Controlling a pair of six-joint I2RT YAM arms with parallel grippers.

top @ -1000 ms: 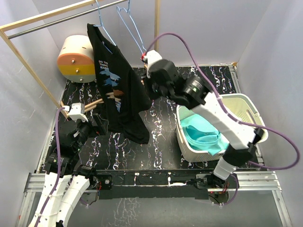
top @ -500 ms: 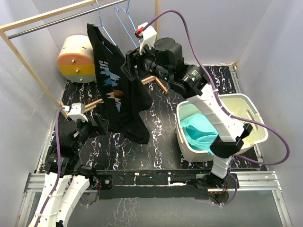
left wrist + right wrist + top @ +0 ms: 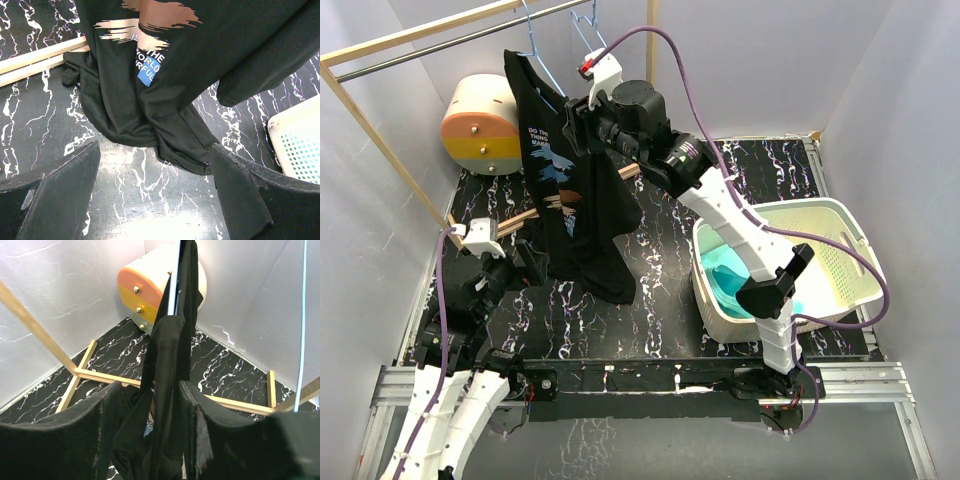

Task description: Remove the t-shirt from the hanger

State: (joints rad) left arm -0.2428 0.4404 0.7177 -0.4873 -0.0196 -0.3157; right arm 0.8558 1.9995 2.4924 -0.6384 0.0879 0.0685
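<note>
A black printed t-shirt (image 3: 570, 200) hangs on a blue wire hanger (image 3: 542, 62) from the rail (image 3: 440, 42); its hem bunches on the table. My right gripper (image 3: 576, 122) is raised at the shirt's right shoulder. In the right wrist view the fingers (image 3: 150, 390) are open and straddle a hanging fold of the shirt (image 3: 172, 355) below the hanger wire (image 3: 172, 295). My left gripper (image 3: 530, 262) is low by the hem, open and empty. In the left wrist view (image 3: 155, 185) it stands apart from the shirt (image 3: 165, 75).
A second, bare blue hanger (image 3: 595, 45) hangs to the right on the rail. An orange and cream drawer unit (image 3: 480, 125) stands at the back left. A white basket (image 3: 840, 225) holding teal cloth (image 3: 720, 285) is at the right. Wooden frame bars (image 3: 35, 57) lie on the table.
My right arm has swung up and to the left, from beside the shirt's lower part to its shoulder near the hanger. The left arm and the shirt have not moved.
</note>
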